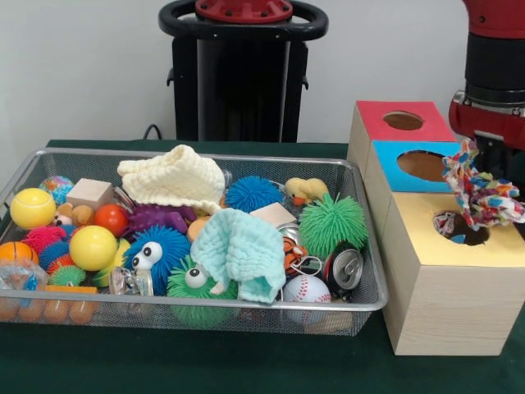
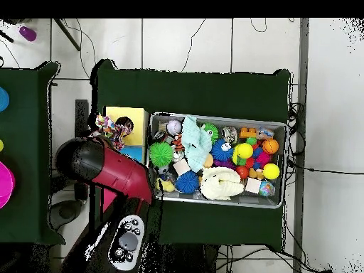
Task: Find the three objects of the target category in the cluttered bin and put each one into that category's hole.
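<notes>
Rope toy (image 1: pixel 480 193) hanging under end effector (image 1: pixel 492 160), above yellow box's hole (image 1: pixel 466 230)

Red arm (image 1: pixel 495 74) lowered at right; jaws hidden.

My multicoloured rope toy (image 1: pixel 480 190) hangs over the yellow-topped box (image 1: pixel 447 271), beside blue-topped (image 1: pixel 410 167) and red-topped (image 1: pixel 394 123) boxes on the green surface (image 1: pixel 246 361).

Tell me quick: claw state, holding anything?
Claw: hidden behind the multicolored rope toy hanging from it above the yellow box's hole; apparently shut on the toy.
</notes>
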